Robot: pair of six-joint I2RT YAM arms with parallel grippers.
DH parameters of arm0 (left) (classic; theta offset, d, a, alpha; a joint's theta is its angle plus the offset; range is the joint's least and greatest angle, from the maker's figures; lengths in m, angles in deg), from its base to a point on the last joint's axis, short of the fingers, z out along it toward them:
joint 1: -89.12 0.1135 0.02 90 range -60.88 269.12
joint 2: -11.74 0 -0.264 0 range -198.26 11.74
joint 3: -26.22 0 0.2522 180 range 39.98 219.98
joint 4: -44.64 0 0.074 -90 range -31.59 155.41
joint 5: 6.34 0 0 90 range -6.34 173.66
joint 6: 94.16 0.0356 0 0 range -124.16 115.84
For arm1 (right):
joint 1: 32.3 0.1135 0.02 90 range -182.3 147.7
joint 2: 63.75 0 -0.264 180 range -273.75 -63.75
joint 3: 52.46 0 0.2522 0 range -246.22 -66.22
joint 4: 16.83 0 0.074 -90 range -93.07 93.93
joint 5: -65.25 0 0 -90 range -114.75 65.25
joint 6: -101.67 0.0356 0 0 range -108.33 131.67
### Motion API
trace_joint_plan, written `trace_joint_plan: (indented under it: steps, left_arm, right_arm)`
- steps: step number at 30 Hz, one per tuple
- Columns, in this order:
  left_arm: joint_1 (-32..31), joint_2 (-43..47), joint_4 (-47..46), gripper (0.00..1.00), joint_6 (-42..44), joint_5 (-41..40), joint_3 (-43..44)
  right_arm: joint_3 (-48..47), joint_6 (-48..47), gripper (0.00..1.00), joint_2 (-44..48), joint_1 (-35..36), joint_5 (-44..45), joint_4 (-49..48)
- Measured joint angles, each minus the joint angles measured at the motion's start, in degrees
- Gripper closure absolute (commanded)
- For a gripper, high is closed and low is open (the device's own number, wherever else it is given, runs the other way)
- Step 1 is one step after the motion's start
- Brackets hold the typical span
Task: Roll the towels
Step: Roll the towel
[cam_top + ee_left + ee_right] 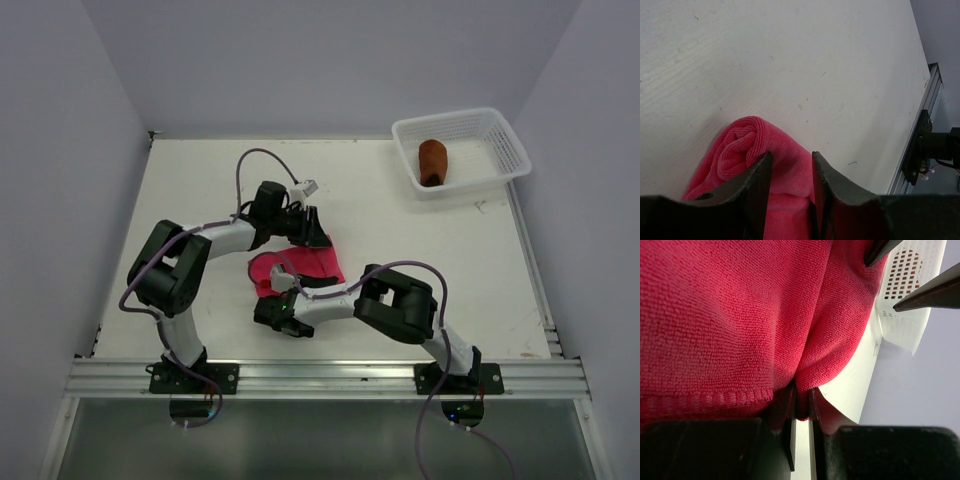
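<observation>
I count two towels: one pink towel and one rust-brown towel. There is one white mesh basket and one table. Two robot arms stand here, a left arm and a right arm. Each ends in one gripper, which makes two: the left gripper and the right gripper. Each gripper has two fingers, four in all. Two purple cables show, one looping off each arm. One metal rail runs along the near edge, with two black base plates on it.
</observation>
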Motion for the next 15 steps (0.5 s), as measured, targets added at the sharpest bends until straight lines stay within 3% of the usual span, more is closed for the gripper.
trace_joint_plan:
  steps: [10, 13, 15]
  left_arm:
    - [-0.2, -3.9, -0.9, 0.59, 1.1, -1.8, 0.0]
    - [-0.1, -5.7, -2.0, 0.59, 0.9, -1.5, 0.8]
    - [-0.1, -6.5, -2.5, 0.59, 0.5, -1.4, 1.4]
  right_arm:
    - [0.8, 0.1, 1.0, 1.7, -1.2, -2.7, -1.1]
    - [3.2, 0.1, 0.95, 4.9, -2.2, -5.8, -3.8]
    - [4.9, 0.5, 0.87, 7.3, -3.1, -8.3, -5.9]
